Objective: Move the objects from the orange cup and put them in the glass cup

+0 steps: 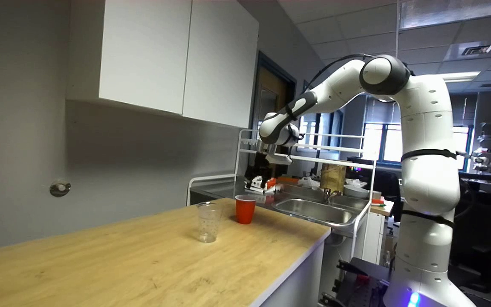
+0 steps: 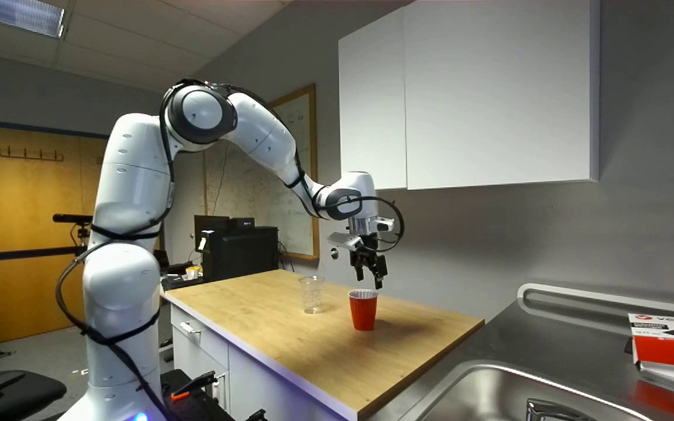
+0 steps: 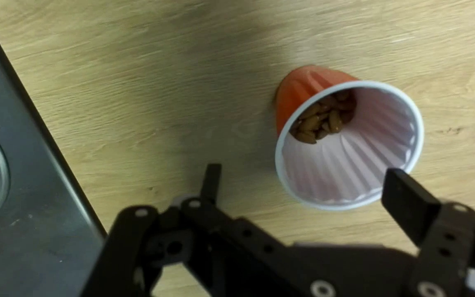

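The orange cup (image 1: 245, 211) stands upright on the wooden counter and also shows in an exterior view (image 2: 363, 314). In the wrist view the orange cup (image 3: 299, 91) has a white rim and ribbed white inside. Several brown almond-like pieces (image 3: 324, 119) lie at its bottom. The clear glass cup (image 1: 208, 224) stands upright a short way from it and also shows in an exterior view (image 2: 312, 294); it is out of the wrist view. My gripper (image 3: 302, 180) is open and empty, fingers wide apart. In an exterior view the gripper (image 2: 370, 281) hangs above the orange cup, apart from it.
The wooden counter (image 1: 143, 264) ends at a metal sink (image 1: 313, 212) and dark metal worktop (image 2: 553, 345). A red and white box (image 2: 670, 345) lies on that worktop. White cabinets (image 2: 489, 99) hang on the wall above. A white rack (image 1: 211, 178) stands by the sink.
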You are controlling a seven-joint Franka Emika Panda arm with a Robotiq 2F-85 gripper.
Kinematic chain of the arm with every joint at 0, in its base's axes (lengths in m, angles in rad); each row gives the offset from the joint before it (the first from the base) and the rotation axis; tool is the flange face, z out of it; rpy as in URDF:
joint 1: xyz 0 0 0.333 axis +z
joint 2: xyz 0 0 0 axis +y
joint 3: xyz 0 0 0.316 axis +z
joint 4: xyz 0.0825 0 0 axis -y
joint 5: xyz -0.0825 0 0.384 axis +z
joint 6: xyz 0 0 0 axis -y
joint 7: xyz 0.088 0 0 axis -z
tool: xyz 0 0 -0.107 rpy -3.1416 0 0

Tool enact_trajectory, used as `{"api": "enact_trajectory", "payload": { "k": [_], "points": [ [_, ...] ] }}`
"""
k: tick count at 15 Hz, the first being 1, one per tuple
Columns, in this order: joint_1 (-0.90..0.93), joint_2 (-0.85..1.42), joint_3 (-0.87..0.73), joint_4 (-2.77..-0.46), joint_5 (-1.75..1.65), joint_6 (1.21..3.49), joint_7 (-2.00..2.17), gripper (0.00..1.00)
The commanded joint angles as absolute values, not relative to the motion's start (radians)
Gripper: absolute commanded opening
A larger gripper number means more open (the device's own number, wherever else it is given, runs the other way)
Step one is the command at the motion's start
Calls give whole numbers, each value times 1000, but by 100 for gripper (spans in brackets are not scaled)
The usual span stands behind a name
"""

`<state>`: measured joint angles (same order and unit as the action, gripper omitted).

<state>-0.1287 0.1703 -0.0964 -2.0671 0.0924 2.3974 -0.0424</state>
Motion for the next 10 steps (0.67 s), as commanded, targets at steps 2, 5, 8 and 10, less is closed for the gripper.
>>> {"api": "enact_trajectory", "payload": {
  "k": [2, 5, 8, 10],
  "points": [
    [-157, 305, -90, -1938, 153, 2319, -100, 100],
    [-168, 370, -88, -1905, 149, 2291, -105, 100],
    [-173, 413, -89, -1882, 134, 2274, -96, 75],
    [-176, 426, -89, -1872, 131, 2261, -93, 60]
  ]
}}
